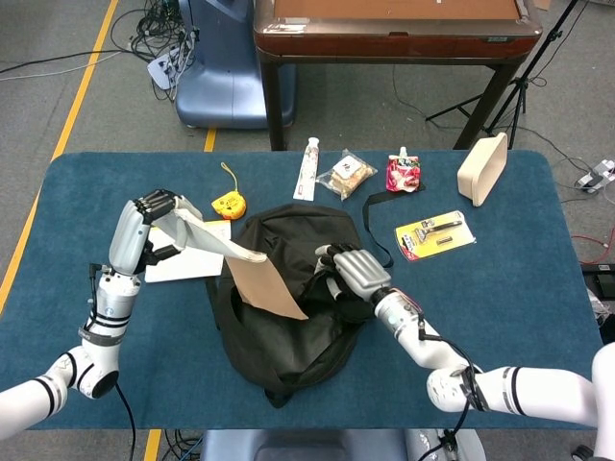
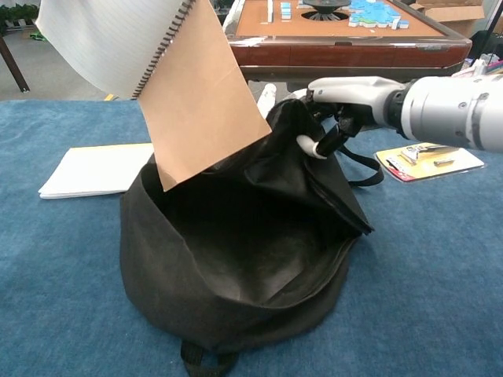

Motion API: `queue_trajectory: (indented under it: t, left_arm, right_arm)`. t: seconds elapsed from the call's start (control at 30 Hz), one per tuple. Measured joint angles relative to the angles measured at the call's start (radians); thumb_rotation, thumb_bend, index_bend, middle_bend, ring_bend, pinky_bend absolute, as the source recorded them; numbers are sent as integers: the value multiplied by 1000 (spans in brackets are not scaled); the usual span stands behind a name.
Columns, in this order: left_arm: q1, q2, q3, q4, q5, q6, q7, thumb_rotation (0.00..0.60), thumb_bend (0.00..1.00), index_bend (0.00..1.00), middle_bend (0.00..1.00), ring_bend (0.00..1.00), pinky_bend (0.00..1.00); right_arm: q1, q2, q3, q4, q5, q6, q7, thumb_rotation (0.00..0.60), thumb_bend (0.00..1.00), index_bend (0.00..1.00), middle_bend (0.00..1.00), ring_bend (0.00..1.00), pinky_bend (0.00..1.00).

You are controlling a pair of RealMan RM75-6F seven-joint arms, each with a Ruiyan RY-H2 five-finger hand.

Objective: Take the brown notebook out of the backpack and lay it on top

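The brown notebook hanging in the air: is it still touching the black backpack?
Cannot tell. In the chest view the brown notebook's lower corner overlaps the black backpack's rim with no gap showing. The head view shows the same overlap, so neither view settles contact.

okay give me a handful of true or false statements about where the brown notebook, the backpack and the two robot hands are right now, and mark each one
1. The left robot hand holds the brown notebook lifted above the backpack. True.
2. The brown notebook lies flat on top of the backpack. False: it hangs open in the air, its brown cover dangling over the backpack's opening.
3. The right robot hand grips the backpack's upper edge. True.
4. The razor pack is inside the backpack. False: it lies on the blue table, to the right of the backpack in the head view.
5. A white pad lies on the table left of the backpack. True.
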Motion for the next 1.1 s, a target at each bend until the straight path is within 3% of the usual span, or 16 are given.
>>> queue_trajectory:
  t: [0.17, 0.63, 0.83, 1.1]
  left_arm:
    - [-6, -2, -11, 27, -15, -28, 13, 600, 603, 571, 643, 549, 443]
    - [-46, -21, -18, 68, -42, -134, 78, 600, 601, 563, 643, 545, 442]
    - [-65, -93, 8, 125, -39, -165, 142, 600, 601, 563, 643, 545, 450]
    - [-99, -231, 57, 322, 31, -140, 246, 600, 586, 541, 623, 537, 458]
  right_arm:
    - [-38, 58, -21, -94, -94, 39, 3, 600, 183, 0, 24, 0, 103]
    - [-216, 292, -38, -307, -373, 233, 111, 600, 177, 0, 37, 0, 103]
    - [-279, 342, -38, -338, -433, 300, 160, 600, 176, 0, 46, 0, 103]
    - [-318, 365, -28, -342, -464, 327, 197, 600, 174, 0, 46, 0, 103]
